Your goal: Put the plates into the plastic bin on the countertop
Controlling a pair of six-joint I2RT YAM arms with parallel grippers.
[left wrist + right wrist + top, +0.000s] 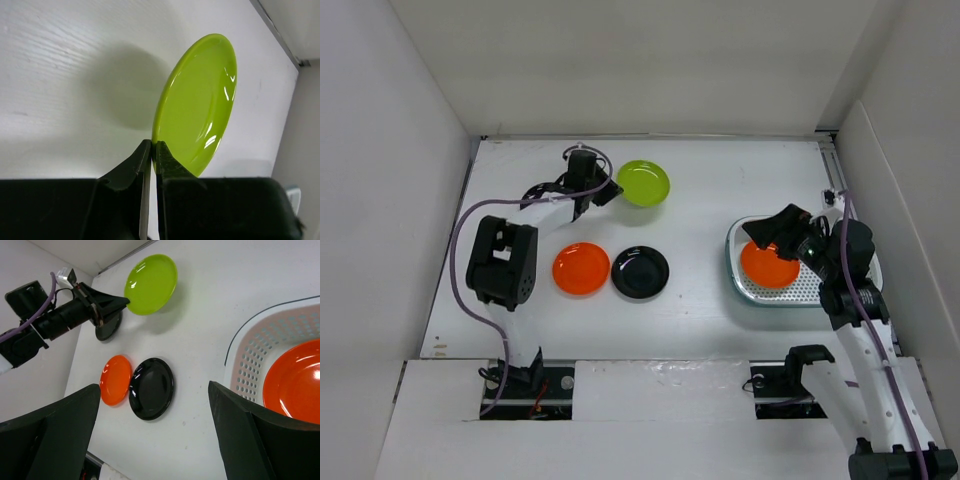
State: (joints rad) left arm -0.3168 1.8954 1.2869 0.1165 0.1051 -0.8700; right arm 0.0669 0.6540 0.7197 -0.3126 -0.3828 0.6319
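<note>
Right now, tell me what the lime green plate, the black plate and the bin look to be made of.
The lime green plate: likely hard plastic or glazed ceramic; glossy, with sharp white highlights. The black plate: same kind by the look, high gloss, bright glints at the rim. The bin: moulded plastic, matt, with a regular grid of holes.
</note>
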